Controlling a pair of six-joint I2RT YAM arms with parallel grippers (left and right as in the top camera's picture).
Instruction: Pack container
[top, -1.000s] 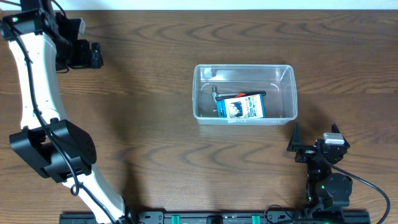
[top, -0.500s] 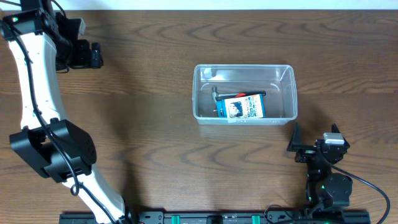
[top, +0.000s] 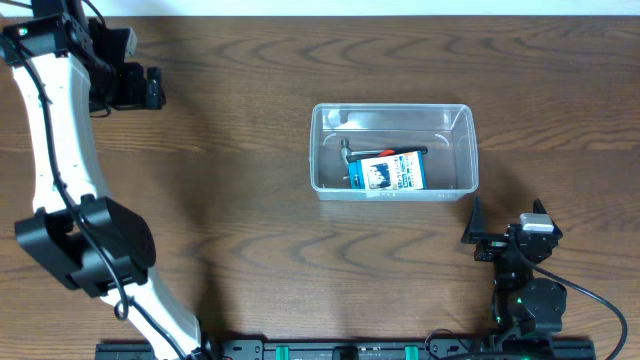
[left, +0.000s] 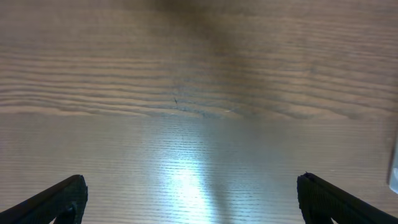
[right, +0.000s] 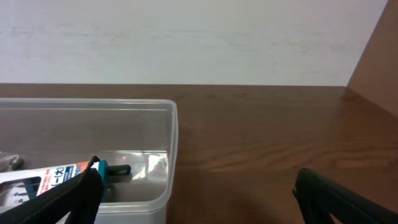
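The container is cut off by the right wrist view's left and bottom edges — the metal item under the card pack is half covered, unidentifiable.

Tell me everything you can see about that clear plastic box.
The container is a shallow, see-through plastic bin, rectangular with rounded corners and a rim, lidless. It sits flat on the wooden table, right of centre. Inside lie a blue-and-white card pack and a small metal tool. Nothing else touches it.
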